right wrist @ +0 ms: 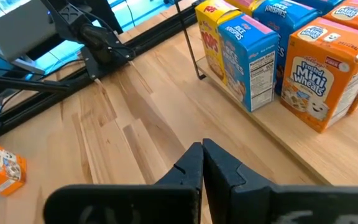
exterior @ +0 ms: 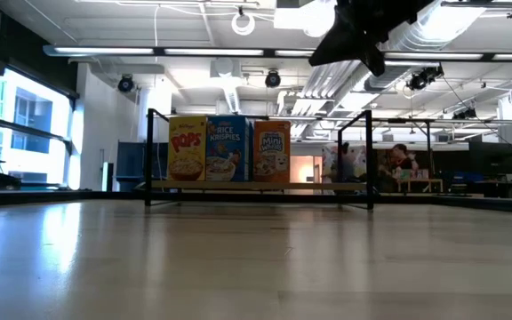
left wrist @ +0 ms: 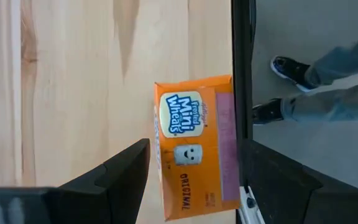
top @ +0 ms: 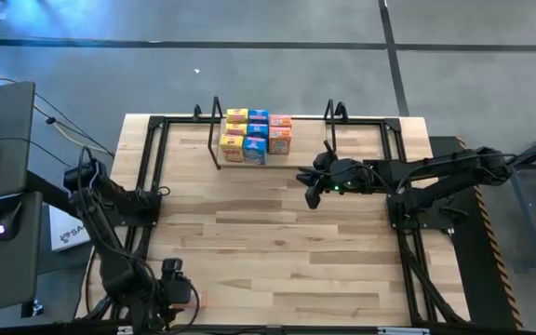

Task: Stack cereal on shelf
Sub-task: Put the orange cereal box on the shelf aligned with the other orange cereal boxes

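bright overhead strip lights, window glare, sharp pictures

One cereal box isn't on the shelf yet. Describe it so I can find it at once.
On the wooden table, go to the left arm's corner, across from the shelf. There, directly beneath the left hand, a lone orange Mini Wheats box stands upright beside the black edge frame; all other boxes stand upright on the shelf.

orange box [left wrist: 197,149]: lower end cut off | right pincer [exterior: 363,40]: cropped at top
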